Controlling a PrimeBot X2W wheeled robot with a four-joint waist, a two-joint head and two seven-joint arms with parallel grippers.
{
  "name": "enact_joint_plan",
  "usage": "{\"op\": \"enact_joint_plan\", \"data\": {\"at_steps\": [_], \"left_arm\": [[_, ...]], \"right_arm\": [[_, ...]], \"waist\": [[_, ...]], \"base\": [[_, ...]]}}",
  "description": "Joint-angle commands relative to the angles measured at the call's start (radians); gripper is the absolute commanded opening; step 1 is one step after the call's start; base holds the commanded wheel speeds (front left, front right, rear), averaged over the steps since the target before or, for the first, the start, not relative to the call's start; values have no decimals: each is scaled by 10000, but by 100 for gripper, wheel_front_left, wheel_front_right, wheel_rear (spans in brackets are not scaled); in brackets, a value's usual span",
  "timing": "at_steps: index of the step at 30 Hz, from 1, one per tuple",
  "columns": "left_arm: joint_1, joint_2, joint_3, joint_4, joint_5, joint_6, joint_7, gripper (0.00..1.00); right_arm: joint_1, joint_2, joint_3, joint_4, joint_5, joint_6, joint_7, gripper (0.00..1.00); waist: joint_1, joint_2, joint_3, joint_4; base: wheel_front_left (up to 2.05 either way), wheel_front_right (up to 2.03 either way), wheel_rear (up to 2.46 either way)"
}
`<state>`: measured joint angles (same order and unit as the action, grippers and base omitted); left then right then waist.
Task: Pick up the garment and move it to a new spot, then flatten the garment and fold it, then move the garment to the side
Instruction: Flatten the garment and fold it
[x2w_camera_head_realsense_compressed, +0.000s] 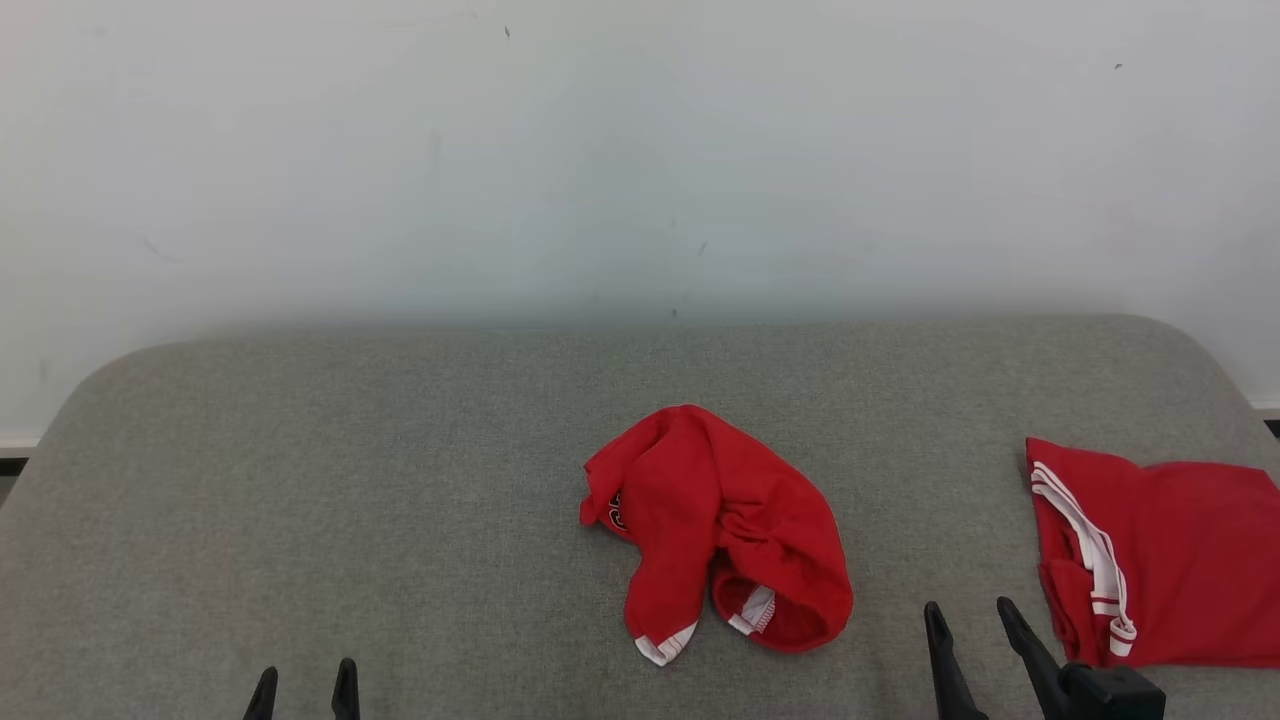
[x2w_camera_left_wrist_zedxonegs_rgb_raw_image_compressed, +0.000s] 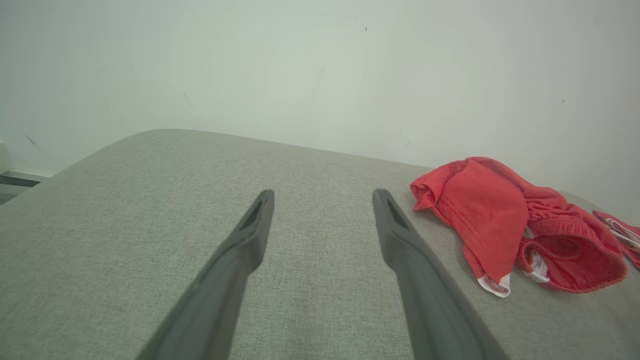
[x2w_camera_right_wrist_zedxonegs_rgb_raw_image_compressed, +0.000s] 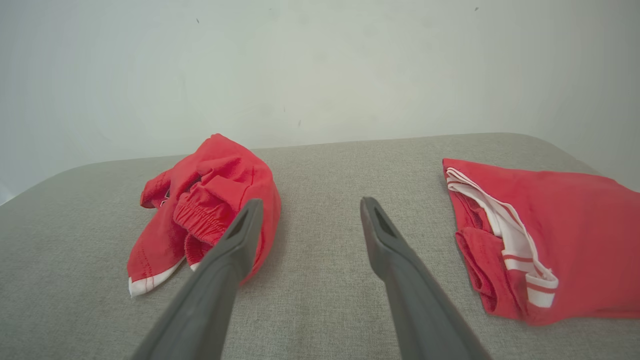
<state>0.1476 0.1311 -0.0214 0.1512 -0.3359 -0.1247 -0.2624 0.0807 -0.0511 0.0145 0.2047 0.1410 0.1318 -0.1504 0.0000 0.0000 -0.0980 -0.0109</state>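
Observation:
A crumpled red garment (x2w_camera_head_realsense_compressed: 715, 525) with white trim lies bunched near the middle of the grey padded surface (x2w_camera_head_realsense_compressed: 350, 480); it appears too in the left wrist view (x2w_camera_left_wrist_zedxonegs_rgb_raw_image_compressed: 505, 220) and the right wrist view (x2w_camera_right_wrist_zedxonegs_rgb_raw_image_compressed: 210, 200). My left gripper (x2w_camera_head_realsense_compressed: 304, 680) stands open at the lower left, well apart from it, nothing between its fingers (x2w_camera_left_wrist_zedxonegs_rgb_raw_image_compressed: 323, 197). My right gripper (x2w_camera_head_realsense_compressed: 970, 615) is open at the lower right, between the crumpled garment and another red piece, empty (x2w_camera_right_wrist_zedxonegs_rgb_raw_image_compressed: 310, 207).
A second red garment (x2w_camera_head_realsense_compressed: 1160, 555) with white stripes lies folded flat at the right edge of the surface, also in the right wrist view (x2w_camera_right_wrist_zedxonegs_rgb_raw_image_compressed: 550, 235). A pale wall (x2w_camera_head_realsense_compressed: 640, 150) rises behind. The left half of the grey surface is bare fabric.

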Motion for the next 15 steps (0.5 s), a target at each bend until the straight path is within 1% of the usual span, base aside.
{"op": "enact_joint_plan", "data": {"at_steps": [1,9,11,15], "left_arm": [[65,-7,36,2,70,-64,-26,100],[52,-113,43,73,108,-51,-26,100],[27,-133,-83,153,52,-55,-24,100],[-93,-61,-681,506,-290,-59,-26,100]], "right_arm": [[-71,9,34,-2,115,-25,-52,100],[-123,8,104,35,97,-25,-13,100],[-126,8,126,45,117,-25,2,100],[-179,7,274,44,188,-25,3,100]], "waist": [[0,0,-22,-11],[0,0,-112,-40],[0,0,-119,-90],[0,0,-93,-385]], "base": [[0,0,0],[0,0,0],[0,0,0],[0,0,0]]}}
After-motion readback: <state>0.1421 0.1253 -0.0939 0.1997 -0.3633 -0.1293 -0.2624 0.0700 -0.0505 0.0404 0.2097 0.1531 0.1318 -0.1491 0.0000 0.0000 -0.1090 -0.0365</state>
